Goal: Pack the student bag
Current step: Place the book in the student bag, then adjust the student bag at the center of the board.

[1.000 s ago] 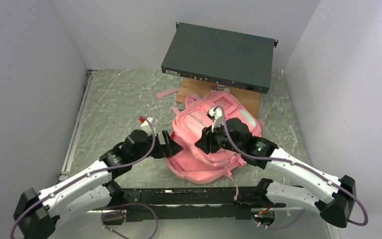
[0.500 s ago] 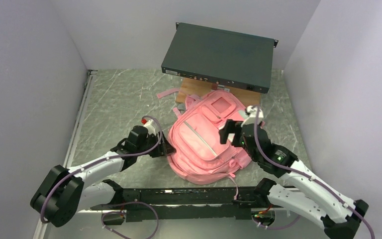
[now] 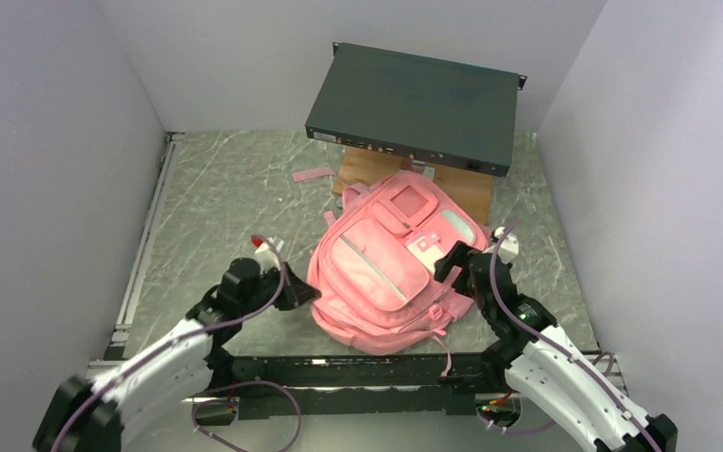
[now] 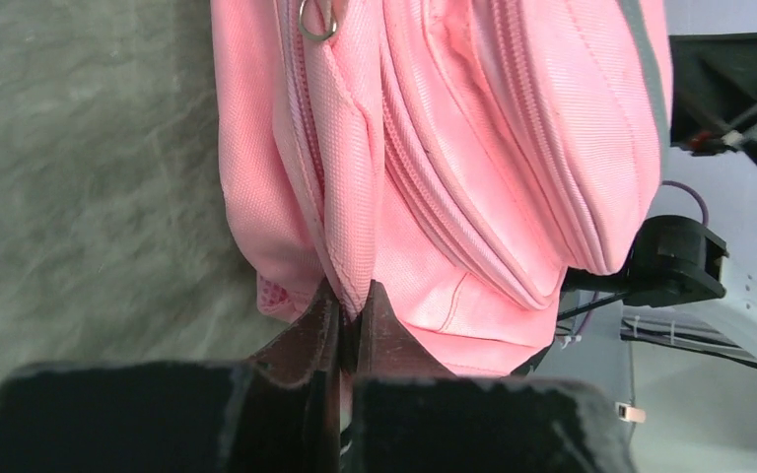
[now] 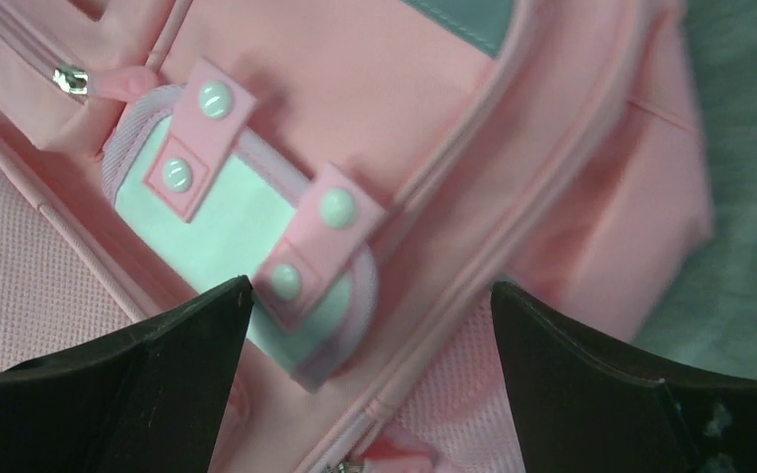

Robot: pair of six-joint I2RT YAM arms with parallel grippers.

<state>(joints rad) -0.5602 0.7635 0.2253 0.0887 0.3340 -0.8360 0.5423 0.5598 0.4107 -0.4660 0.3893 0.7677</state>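
The worktop (image 3: 216, 188) is a grey-green marbled slab enclosed by pale walls (image 3: 56, 141) on three sides. At the rear, a flat dark rack unit (image 3: 414, 104) rests on a wooden board (image 3: 377, 169).

The student bag (image 3: 377, 273) lies in the middle of the worktop, front pockets facing up, its top end toward the wooden board and its bottom end toward the arm bases. A loose pink strap (image 3: 313, 174) lies on the slab to the left of the board.

Left pincer (image 3: 303, 294): positioned at the bag's lower left edge. In the left wrist view its fingers are pressed together on a fold of pink fabric at a side seam, so it is closed and gripping the bag. A metal zip ring (image 4: 317, 20) is visible further up the same side.

Right pincer (image 3: 452, 262): positioned over the bag's right side, near a small pale pocket (image 5: 237, 227) with two pink snap tabs (image 5: 192, 138). Its fingers stand wide apart, one on each side of the right wrist view, with nothing between them except the bag surface below. Contact with the fabric cannot be determined.
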